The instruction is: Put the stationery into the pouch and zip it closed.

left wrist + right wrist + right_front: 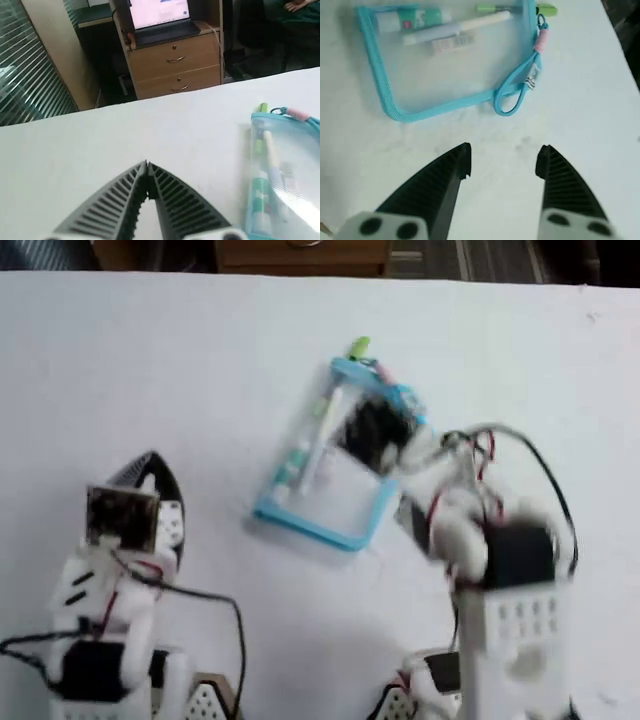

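Left tool [147,166] sits over the left side of the white worktop [200,360], jaws pinched right together, nothing in them. Mid-worktop is the clear, blue-edged pouch [335,495] lying flat, with a white pen [455,27] and what looks like a glue stick [412,19] along one side, and a green marker [360,344] poking out the end. Right tool [502,160] hangs just beside the pouch's strap loop [512,97], jaws spread wide, holding nothing.
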